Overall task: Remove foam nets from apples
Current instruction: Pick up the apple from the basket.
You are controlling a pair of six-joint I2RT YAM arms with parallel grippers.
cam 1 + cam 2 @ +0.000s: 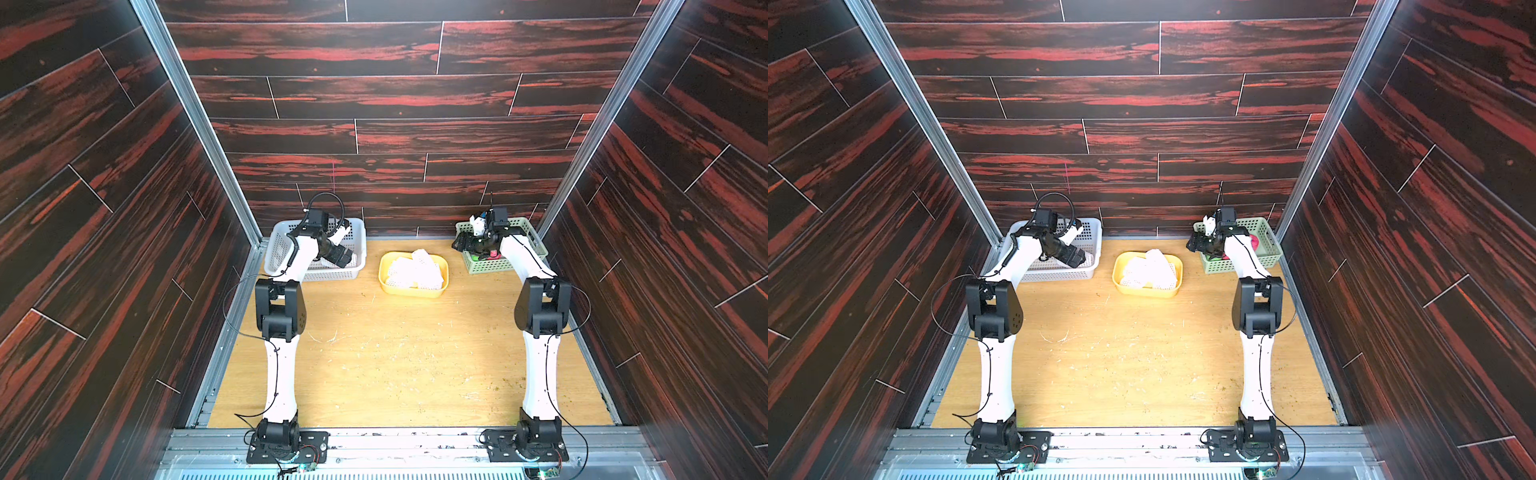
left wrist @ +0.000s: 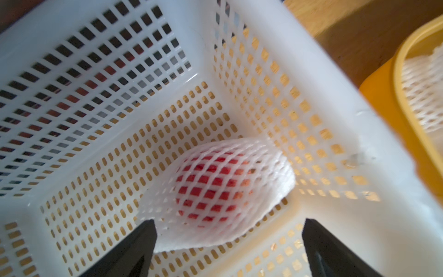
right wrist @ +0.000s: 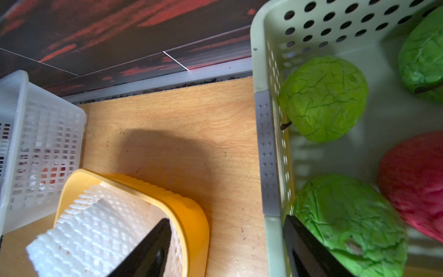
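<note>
Top views: three containers stand in a row at the back of the tabletop [image 1: 395, 365]: white basket [image 1: 332, 272], yellow tub [image 1: 415, 293], green basket [image 1: 486, 266]. Loose foam nets [image 1: 1148, 268] are heaped in the tub; I can't count them.
Left wrist: one netted red apple [image 2: 211, 189] lies on the white basket's floor. The left gripper [image 2: 229, 223] is spread wide just short of it, holding nothing.
Right wrist: three green apples [image 3: 323, 98] and one bare red apple [image 3: 414, 184] lie in the green basket. The right gripper [image 3: 226, 219] is parted and empty, with that basket's rim between its fingers.

The pale wooden worktop [image 1: 395, 365] carries a white basket [image 1: 359, 245], a yellow tub [image 1: 413, 294] and a green basket [image 1: 486, 266] along its far edge, plus scattered specks, possibly crumbs.
</note>
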